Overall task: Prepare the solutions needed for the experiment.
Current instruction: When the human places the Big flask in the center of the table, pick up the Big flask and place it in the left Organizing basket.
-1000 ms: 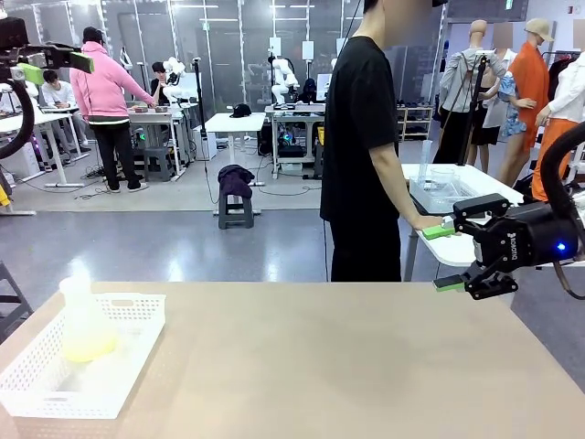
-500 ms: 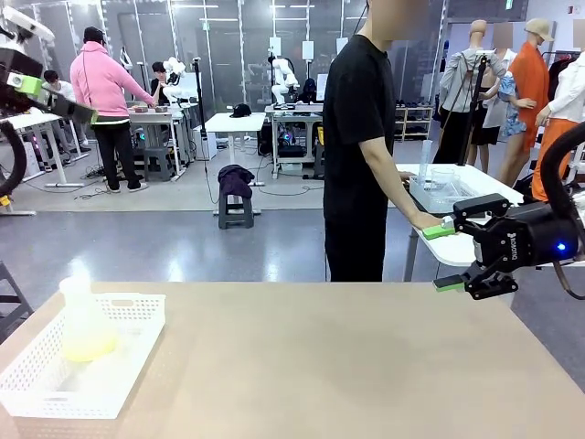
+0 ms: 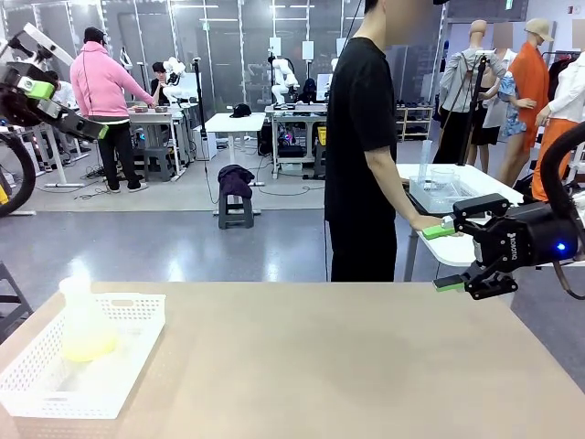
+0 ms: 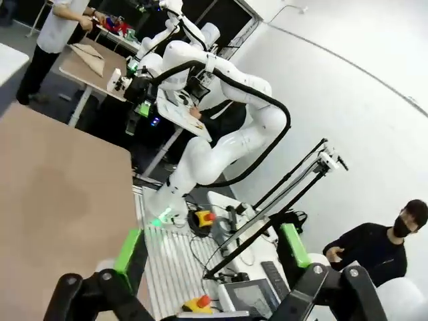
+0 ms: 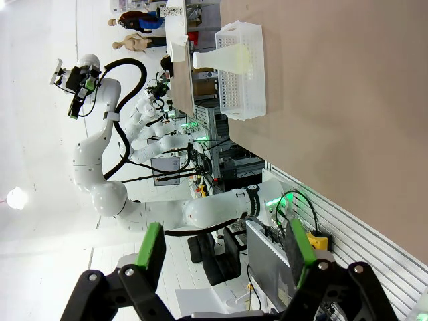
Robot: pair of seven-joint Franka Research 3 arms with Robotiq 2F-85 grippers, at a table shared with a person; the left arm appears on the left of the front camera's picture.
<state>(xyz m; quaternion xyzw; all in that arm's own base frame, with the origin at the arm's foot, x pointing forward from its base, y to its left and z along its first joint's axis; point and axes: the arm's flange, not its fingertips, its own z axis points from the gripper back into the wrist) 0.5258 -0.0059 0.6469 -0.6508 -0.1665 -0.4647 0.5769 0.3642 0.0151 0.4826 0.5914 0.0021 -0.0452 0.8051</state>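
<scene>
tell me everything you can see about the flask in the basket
The flask is a frosted, see-through plastic cone with a narrow neck and open top. It stands upright in the white mesh basket at the table's near left corner, around the basket's middle. A little pale yellow, cloudy liquid sits in its wide base. No gripper or hand touches it.

A basket (image 3: 110, 366) sits at the table's (image 3: 347, 366) near left corner, with the flask (image 3: 84, 325) standing around its middle (solutions (image 3: 89, 347) in its base). A person (image 3: 366, 155) stands behind the far edge, right of middle.
</scene>
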